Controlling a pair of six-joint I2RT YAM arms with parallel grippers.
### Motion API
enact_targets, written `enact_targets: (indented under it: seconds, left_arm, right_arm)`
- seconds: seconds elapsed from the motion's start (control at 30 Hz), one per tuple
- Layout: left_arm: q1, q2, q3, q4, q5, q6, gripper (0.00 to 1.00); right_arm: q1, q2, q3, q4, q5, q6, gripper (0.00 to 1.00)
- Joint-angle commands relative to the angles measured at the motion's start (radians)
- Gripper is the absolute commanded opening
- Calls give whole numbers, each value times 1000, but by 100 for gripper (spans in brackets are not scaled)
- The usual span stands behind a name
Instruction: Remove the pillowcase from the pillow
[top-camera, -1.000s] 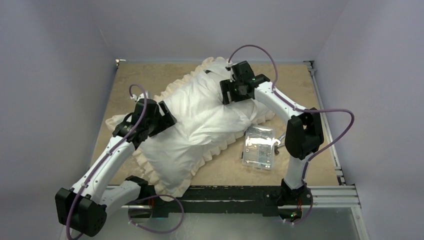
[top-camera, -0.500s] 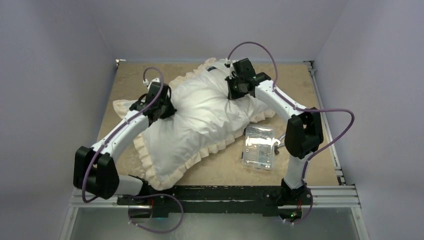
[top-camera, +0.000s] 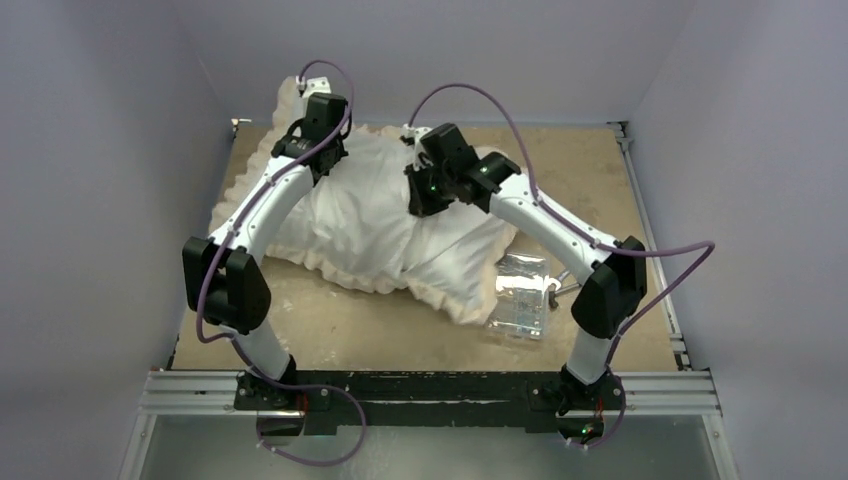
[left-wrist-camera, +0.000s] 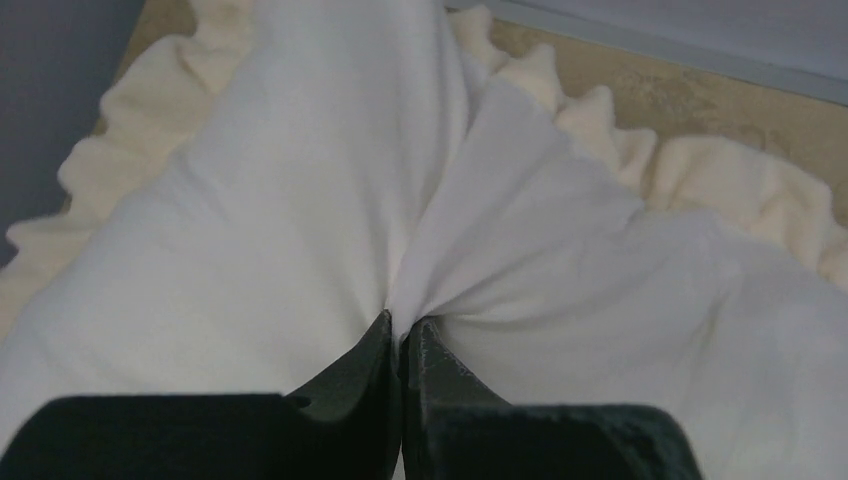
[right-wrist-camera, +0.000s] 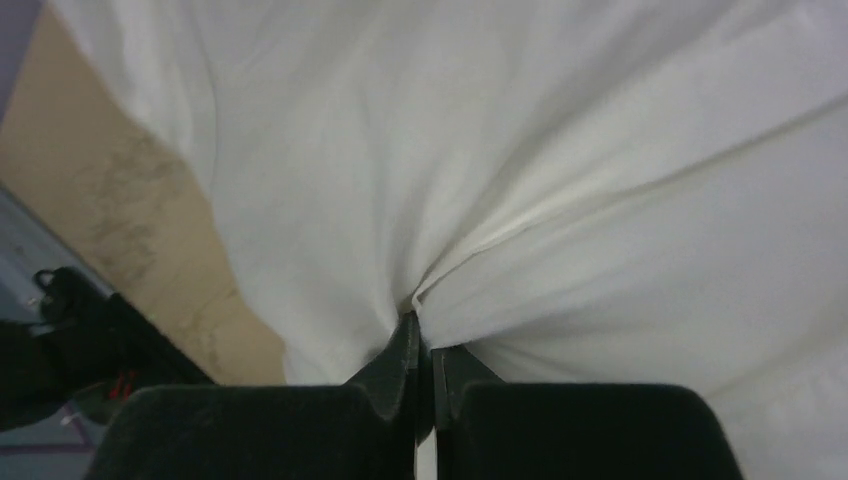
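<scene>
I see the pillowcase (top-camera: 360, 215), white back up, heaped on the table's (top-camera: 600, 170) far left, left gripper (left-wrist-camera: 402, 330) clamped on a fold of its white cloth near the frill, right gripper (right-wrist-camera: 424, 330) pinching another fold mid-cover, clear plastic box (top-camera: 522, 295) at its near-right corner.

Robotics lab cell: left arm (top-camera: 262, 205) and right arm (top-camera: 545, 225) bolted to an aluminium rail (top-camera: 670, 385), tan tabletop (top-camera: 400, 335), bare lilac walls (top-camera: 100, 150) (3 sides).

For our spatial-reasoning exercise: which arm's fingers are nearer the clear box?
Right. The right fingers pinch the pillowcase mid-table, just beyond and left of the box; the left fingers pinch it near the far-left corner.
</scene>
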Motion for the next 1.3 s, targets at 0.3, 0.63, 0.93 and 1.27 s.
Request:
enact_targets:
  seconds: [0.3, 0.63, 0.93, 1.27]
  left_arm:
    - [-11, 85, 104, 248, -14, 202, 7]
    - [-11, -91, 29, 71, 75, 50, 70]
    - [-12, -339, -254, -21, 337, -52, 74]
    - [-12, -530, -469, -73, 477, -106, 75]
  right_arm:
    - [155, -9, -64, 273, -188, 228, 19]
    - [-10, -224, -212, 151, -135, 133, 84]
    - [-82, -400, -443, 6, -53, 85, 98]
    - [-78, -409, -679, 105, -176, 103, 99]
